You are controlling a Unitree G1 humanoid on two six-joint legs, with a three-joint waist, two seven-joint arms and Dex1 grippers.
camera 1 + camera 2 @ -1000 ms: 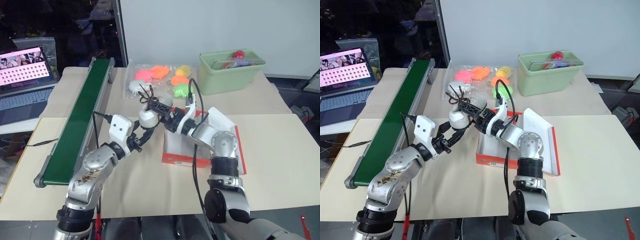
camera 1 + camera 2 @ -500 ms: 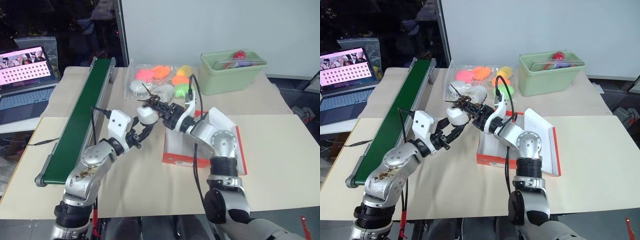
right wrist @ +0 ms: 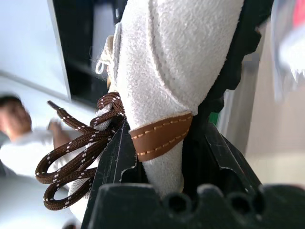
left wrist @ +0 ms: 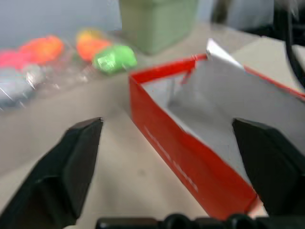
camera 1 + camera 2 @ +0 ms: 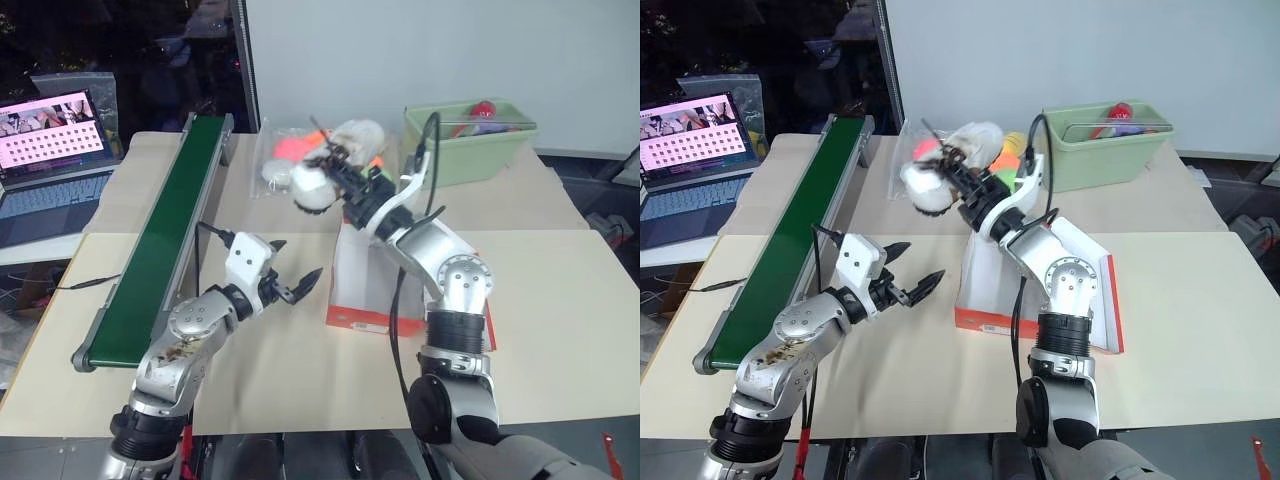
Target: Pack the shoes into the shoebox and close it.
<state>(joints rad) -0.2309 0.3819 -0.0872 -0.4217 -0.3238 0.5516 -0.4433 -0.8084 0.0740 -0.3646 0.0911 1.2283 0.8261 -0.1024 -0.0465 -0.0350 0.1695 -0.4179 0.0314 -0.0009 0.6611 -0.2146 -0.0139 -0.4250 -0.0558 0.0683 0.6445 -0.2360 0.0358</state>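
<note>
Green conveyor belt (image 5: 165, 225) is running lengthwise down the left side of the tan table (image 5: 560, 330). Open laptop (image 5: 50, 165) is sitting just beyond the belt's left side, screen lit with a pink-and-white grid. Clear plastic bags of soft toys (image 5: 1015, 160), orange, yellow, green and white, are lying near the belt's far end, to its right. Pale green plastic bin (image 5: 470, 140) is standing further right of the belt, past the bags, holding something red. A white wall (image 5: 430, 50) is rising behind.
</note>
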